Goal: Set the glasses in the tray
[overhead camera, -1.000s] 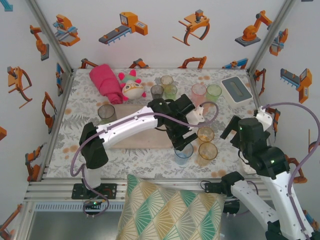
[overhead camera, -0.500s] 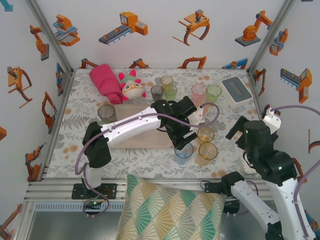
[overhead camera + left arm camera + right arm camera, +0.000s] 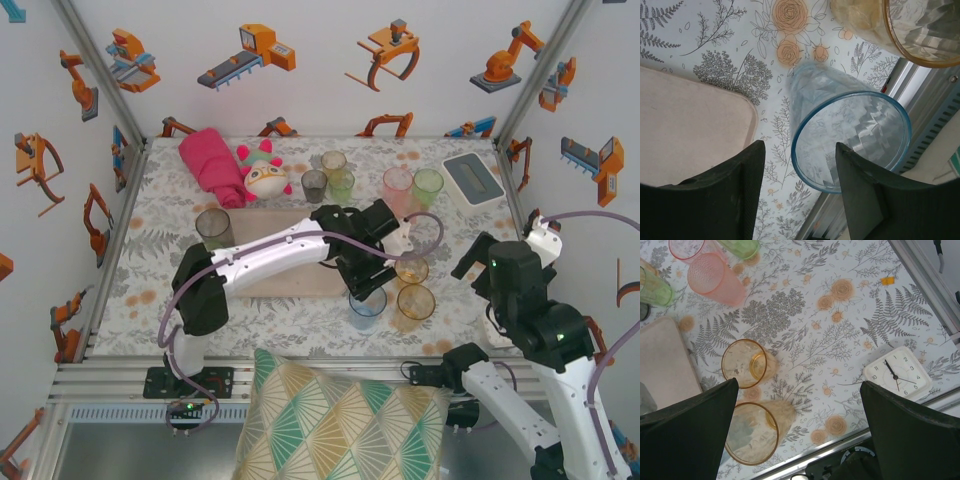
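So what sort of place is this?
Probably a robot test booth, not a home: walls with robot-arm stickers, a metal frame, and a left arm and right arm mounted at a floral table.

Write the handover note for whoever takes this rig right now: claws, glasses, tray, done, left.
Left claw: open, straddling the rim of the blue translucent plastic tumbler just off the tray's corner; not closed on it.
Right claw: open, empty, above the floral table.
Flat beige-pink rectangular tray: visible parts bare; the left arm hides the rest.
Glasses: two amber tumblers right of the blue one; pink tumbler and green tumbler farther back; smoky grey tumbler at the tray's far left corner, on or beside it unclear.
Done: none clearly in the tray.
Left: every glass, blue first.
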Robot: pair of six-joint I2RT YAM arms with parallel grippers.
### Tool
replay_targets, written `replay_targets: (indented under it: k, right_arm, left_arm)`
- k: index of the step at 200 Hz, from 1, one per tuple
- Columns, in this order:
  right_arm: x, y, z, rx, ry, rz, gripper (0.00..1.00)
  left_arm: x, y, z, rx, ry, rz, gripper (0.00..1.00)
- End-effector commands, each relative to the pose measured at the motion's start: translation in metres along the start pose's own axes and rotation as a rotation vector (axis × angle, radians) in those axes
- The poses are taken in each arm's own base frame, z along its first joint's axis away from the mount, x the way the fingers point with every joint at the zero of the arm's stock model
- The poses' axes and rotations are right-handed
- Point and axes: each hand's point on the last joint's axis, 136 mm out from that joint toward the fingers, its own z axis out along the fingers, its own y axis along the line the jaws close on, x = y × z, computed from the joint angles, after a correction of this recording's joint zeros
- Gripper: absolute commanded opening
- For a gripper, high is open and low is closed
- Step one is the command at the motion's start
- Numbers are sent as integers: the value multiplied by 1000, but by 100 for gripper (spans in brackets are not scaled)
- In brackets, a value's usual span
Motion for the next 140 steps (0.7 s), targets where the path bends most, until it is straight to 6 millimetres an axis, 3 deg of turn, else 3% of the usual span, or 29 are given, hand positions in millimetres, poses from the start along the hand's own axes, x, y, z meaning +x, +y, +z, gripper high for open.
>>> replay_targets:
  k: [1,140]
  right_arm:
    - [-3,-1,-3,-6,-15,7,99]
    - [-1,1,0,-13,-13,3,99]
  left_arm:
    - [-4,1,1,-24,-5,-4,54]
    - [0,2,10,-39,22,0,36]
